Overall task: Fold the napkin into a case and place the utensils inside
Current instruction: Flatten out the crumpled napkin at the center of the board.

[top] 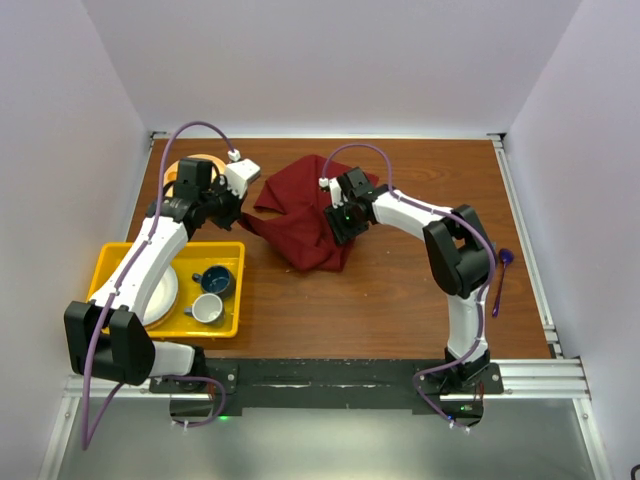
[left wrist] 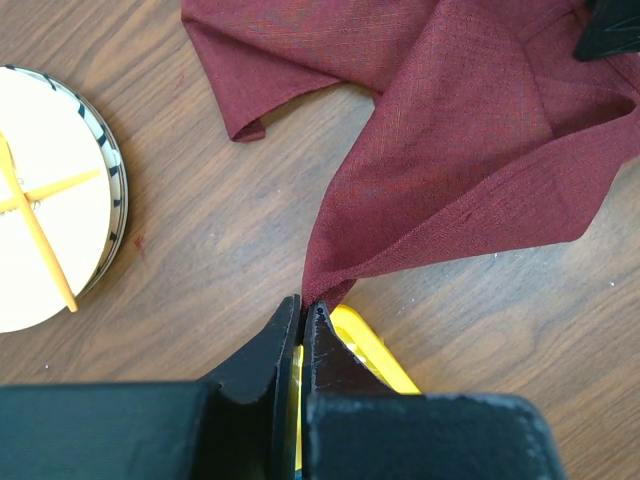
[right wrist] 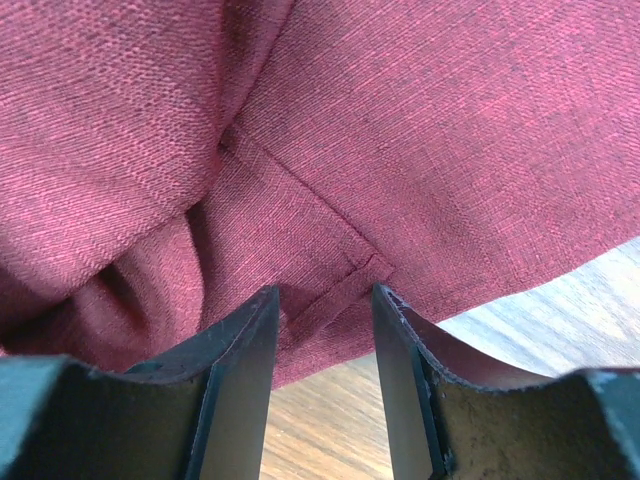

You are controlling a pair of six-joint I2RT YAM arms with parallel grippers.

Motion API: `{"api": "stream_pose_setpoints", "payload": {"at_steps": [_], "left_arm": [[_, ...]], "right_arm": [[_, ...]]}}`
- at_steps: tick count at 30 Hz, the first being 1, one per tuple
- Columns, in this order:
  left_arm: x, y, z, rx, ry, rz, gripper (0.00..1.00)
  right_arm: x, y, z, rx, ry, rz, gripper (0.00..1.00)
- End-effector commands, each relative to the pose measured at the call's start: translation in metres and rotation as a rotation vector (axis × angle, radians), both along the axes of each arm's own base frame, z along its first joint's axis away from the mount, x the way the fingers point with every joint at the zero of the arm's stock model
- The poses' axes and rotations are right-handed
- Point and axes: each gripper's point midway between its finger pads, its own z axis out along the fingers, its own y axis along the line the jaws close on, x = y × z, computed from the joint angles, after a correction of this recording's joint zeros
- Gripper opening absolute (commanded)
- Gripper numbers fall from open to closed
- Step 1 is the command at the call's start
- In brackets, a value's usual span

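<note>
The maroon napkin (top: 305,215) lies crumpled on the table, not folded into a case. My left gripper (top: 236,212) is shut on the napkin's left corner (left wrist: 325,275) and holds it pulled taut near the yellow tray. My right gripper (top: 342,222) is open, its fingers (right wrist: 248,330) straddling a hemmed corner of the napkin (right wrist: 340,290) just above the wood. One purple utensil (top: 501,280) lies at the table's right edge. Any other purple utensils are out of view.
A yellow tray (top: 226,322) at the left holds a white plate (top: 160,297), a blue cup (top: 215,281) and a white cup (top: 207,309). A round plate (left wrist: 45,230) with an orange spoon and fork (left wrist: 40,215) sits behind the left gripper.
</note>
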Motion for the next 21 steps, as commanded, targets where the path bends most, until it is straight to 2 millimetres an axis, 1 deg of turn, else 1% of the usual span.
{"api": "stream_pose_setpoints", "payload": {"at_steps": [1,4,7,9,12,13,16,17,19,20,21], "left_arm": [[0.004,-0.004,0.009,-0.029,-0.046,-0.004,0.0],[0.004,-0.004,0.007,-0.031,-0.042,-0.004,0.0],[0.004,-0.004,0.008,-0.029,-0.045,-0.004,0.0],[0.002,-0.003,0.005,-0.026,-0.039,-0.004,0.0],[0.001,-0.003,0.004,-0.025,-0.038,-0.003,0.0],[0.001,-0.002,0.004,-0.025,-0.038,-0.003,0.0],[0.0,-0.002,0.003,-0.025,-0.034,-0.002,0.0],[0.0,-0.002,0.002,-0.025,-0.033,-0.002,0.0],[0.0,-0.002,0.002,-0.025,-0.033,-0.002,0.0],[0.0,-0.002,0.001,-0.024,-0.032,-0.003,0.0],[0.0,-0.002,0.001,-0.022,-0.034,-0.003,0.0]], "right_arm": [[0.015,-0.001,0.015,-0.016,-0.074,-0.045,0.47],[0.017,0.002,0.016,-0.02,-0.081,-0.04,0.47],[0.016,0.004,0.008,-0.042,-0.072,-0.033,0.46],[0.015,0.006,0.006,-0.051,-0.075,-0.027,0.46],[0.012,0.007,-0.001,-0.078,-0.068,-0.012,0.35],[0.011,0.006,-0.002,-0.083,-0.068,-0.01,0.29],[0.01,0.005,0.002,-0.091,-0.078,-0.009,0.18],[0.011,0.005,0.009,-0.084,-0.089,-0.011,0.1],[0.012,0.005,0.019,-0.078,-0.098,-0.012,0.04],[0.014,0.006,0.029,-0.08,-0.126,0.019,0.0],[0.016,0.007,0.039,-0.069,-0.141,0.022,0.0]]}}
